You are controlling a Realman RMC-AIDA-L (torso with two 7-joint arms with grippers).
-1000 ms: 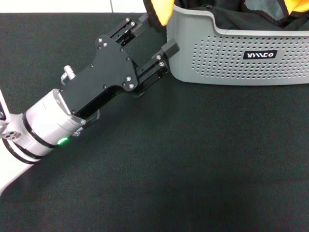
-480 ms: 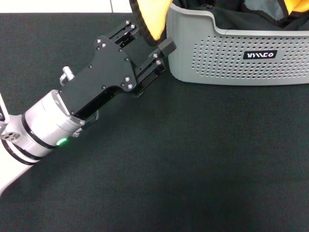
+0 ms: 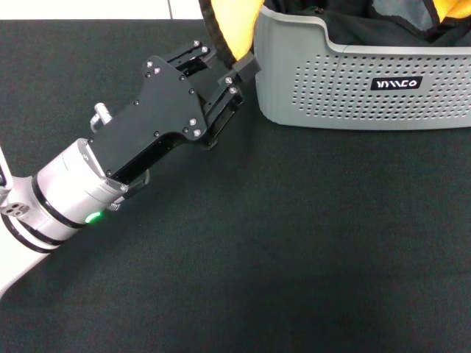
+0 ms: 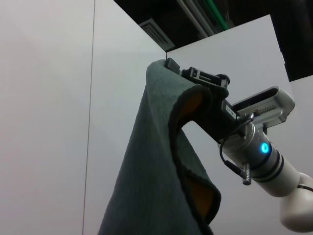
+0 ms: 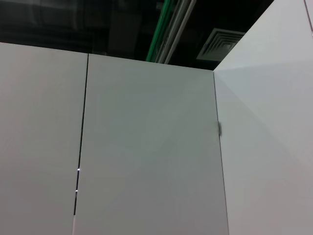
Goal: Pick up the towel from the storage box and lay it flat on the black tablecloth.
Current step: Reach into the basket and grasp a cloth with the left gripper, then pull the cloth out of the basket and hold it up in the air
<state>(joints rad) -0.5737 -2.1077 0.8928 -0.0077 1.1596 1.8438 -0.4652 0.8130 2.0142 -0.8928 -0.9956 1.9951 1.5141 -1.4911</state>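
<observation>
The towel [image 3: 234, 26], yellow-orange with a black edge trim, hangs down from above the frame at the storage box's left corner. My left gripper [image 3: 228, 59] reaches in from the lower left, and its jaws are closing on the towel's lower corner. The left wrist view shows the towel [image 4: 151, 166] hanging, grey outside and orange inside, from my right gripper [image 4: 171, 66], which is shut on its top. The storage box [image 3: 353, 95], light grey with holes and a black label, stands at the back right on the black tablecloth [image 3: 294, 243]. More towel [image 3: 450, 9] shows over the box.
Dark and grey cloth [image 3: 397, 18] lies inside the box. A white wall strip [image 3: 88, 9] runs behind the table's far edge. The tablecloth stretches wide in front of the box. The right wrist view shows only white wall panels [image 5: 146, 156] and a dark ceiling.
My left gripper's jaws have narrowed around the towel's hanging corner. The towel has come lower and further left of the box corner.
</observation>
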